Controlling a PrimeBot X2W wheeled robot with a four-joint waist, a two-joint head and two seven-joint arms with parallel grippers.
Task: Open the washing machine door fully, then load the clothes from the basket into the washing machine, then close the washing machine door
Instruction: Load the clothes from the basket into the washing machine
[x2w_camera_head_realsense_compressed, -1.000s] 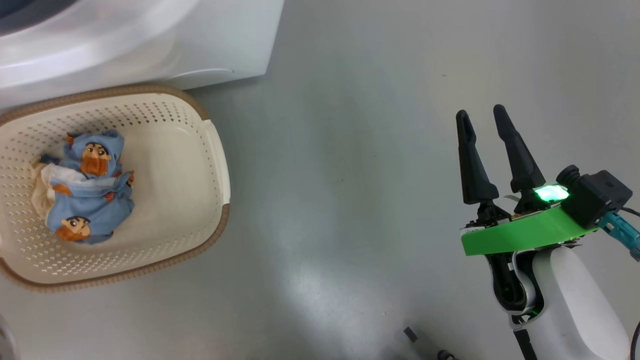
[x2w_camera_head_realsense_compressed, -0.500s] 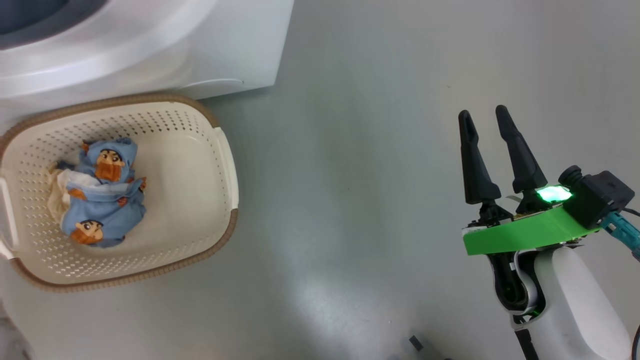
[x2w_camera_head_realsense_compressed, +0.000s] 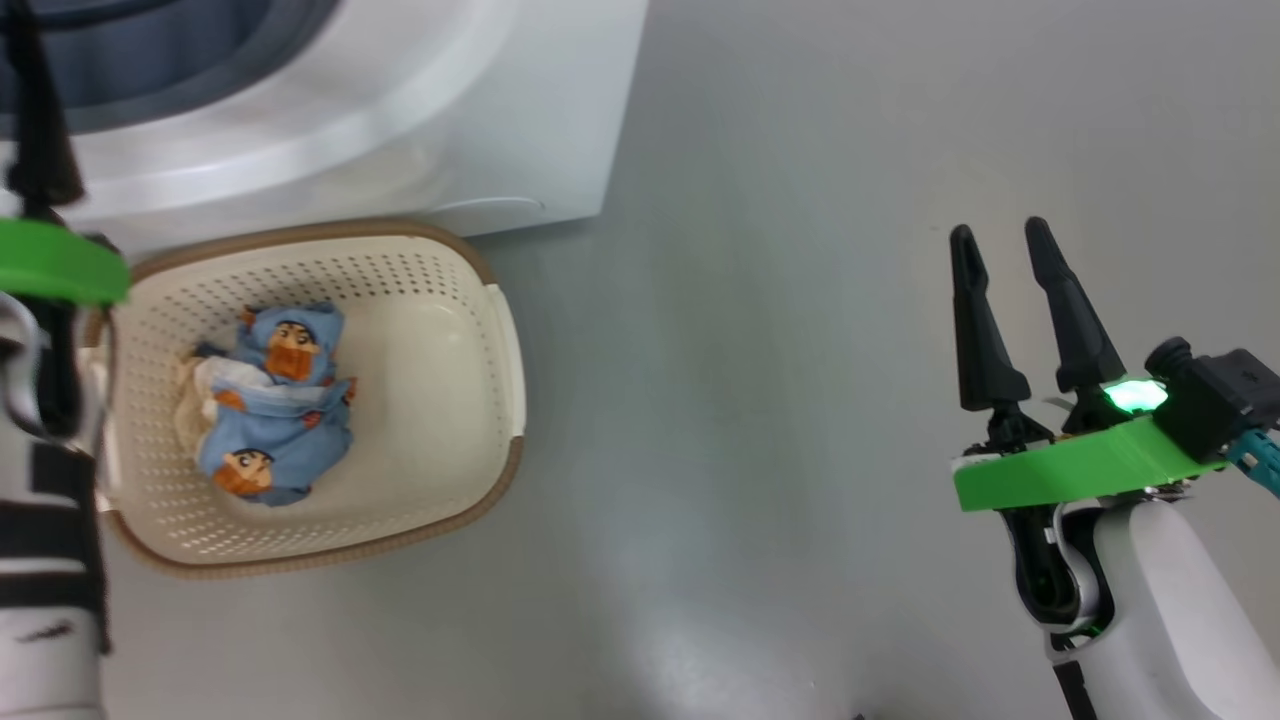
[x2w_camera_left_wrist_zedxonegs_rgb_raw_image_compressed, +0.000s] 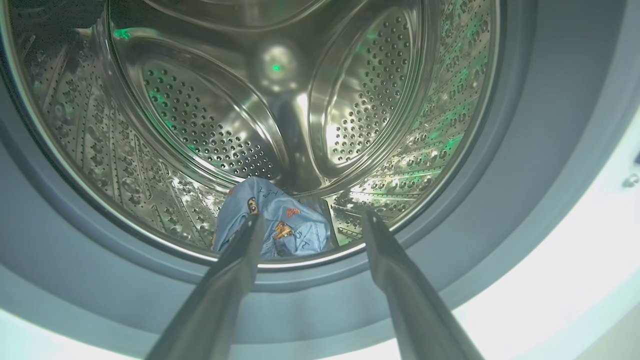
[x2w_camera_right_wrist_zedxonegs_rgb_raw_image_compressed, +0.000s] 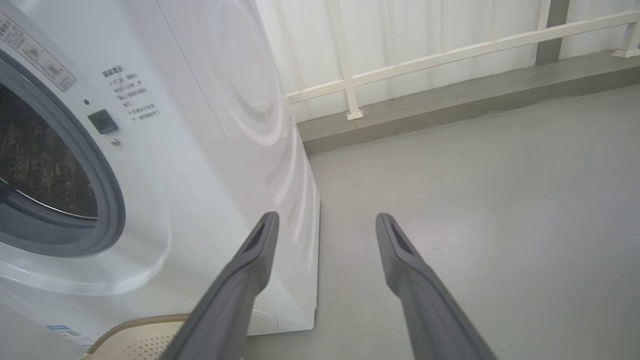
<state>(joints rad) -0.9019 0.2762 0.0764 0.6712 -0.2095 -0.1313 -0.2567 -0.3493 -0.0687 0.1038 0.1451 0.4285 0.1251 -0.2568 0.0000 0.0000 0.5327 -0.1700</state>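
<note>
- The left claw points into the mouth of the washing machine. Its two fingers are spread wide, with nothing between them.
- Just past its tips, at 6 o'clock in the steel drum, a light-blue garment with orange prints lies on the perforated wall.
- A grey gasket rings the drum.
- The right claw hangs at 4 o'clock in the head view, fingers parted and empty. It is over bare floor, well apart from the basket.
- The basket sits on the floor at 9 o'clock in that view. Its far rim is just beside the foot of the washing machine, which fills 11 o'clock.
- A bundle of clothes lies in the basket's left half, light blue with cartoon faces and some cream cloth.
- The floor is smooth matte grey, with a soft patch of glare toward 6 o'clock.
- In the right wrist view the machine's white front carries small printed text and a blue label sticker at 7 o'clock.
- Behind it, at 1 o'clock, a raised grey kerb runs beneath a white railing.
</note>
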